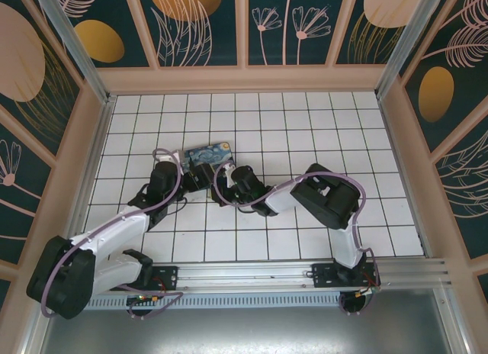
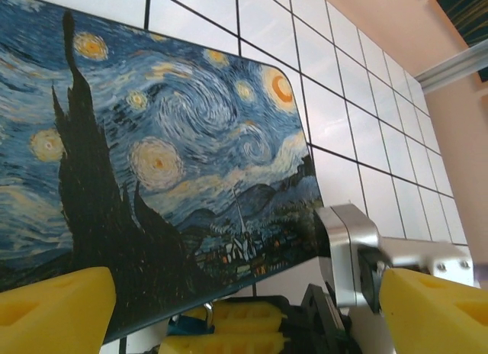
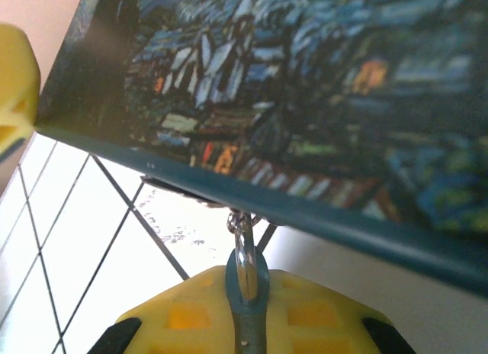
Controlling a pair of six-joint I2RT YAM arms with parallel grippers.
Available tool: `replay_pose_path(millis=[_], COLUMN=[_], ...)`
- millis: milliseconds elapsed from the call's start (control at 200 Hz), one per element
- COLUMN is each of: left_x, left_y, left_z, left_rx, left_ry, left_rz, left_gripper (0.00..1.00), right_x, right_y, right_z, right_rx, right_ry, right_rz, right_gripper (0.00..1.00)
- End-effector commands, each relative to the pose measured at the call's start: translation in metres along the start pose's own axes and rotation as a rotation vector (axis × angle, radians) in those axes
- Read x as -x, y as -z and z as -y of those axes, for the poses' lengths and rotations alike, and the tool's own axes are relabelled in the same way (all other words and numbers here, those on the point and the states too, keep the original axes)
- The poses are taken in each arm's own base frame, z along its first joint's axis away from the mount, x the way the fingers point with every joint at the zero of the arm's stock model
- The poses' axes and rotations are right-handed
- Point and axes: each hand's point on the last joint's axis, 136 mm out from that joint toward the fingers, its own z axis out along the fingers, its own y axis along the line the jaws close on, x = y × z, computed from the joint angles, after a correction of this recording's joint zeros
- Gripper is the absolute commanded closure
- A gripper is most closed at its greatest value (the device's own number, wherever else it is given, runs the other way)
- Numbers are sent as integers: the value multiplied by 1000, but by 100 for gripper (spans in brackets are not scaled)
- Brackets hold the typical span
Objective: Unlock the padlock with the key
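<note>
In the top view, the starry-night box (image 1: 210, 153) lies flat on the tiled surface (image 1: 305, 125), a bit left of centre. The left gripper (image 1: 196, 175) sits at its 7 o'clock and the right gripper (image 1: 227, 178) at its 5 o'clock, both crowding the near edge. The padlock is too small to pick out from up there tbh.

Left wrist view: the left fingers (image 2: 57, 312) are spread wide apart with nothing between them, and the painted box top runs off toward 11 o'clock.

Right wrist view: the right fingers (image 3: 191, 312) are squeezed together at 6 o'clock on what I take for the padlock (image 3: 245, 293). It's edge-on, a thin blue-grey body with a silvery loop poking up at the box's edge toward 12. Could be the key though, can't swear to it.

My guess on handling: tiny, rigid, light and slick metal, so pinch the flat body, not the loop. No view looks into the box, so what's inside is anyone's guess.
</note>
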Motion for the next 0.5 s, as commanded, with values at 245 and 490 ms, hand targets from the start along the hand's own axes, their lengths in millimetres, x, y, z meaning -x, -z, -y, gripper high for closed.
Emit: replay_pose_path(millis=[245,490], left_x=[-57,-72], left_y=[8,20], left_z=[-16,-24], left_rx=[-123,-171], left_ry=[84,128], left_rz=[-124,-111], left_gripper=[36,52], right_x=[4,11], right_y=[20,20], right_z=[-20,-25], right_rx=[165,236], right_ry=[-250,-339], right_rz=[-26,-4], right_gripper=[100,100])
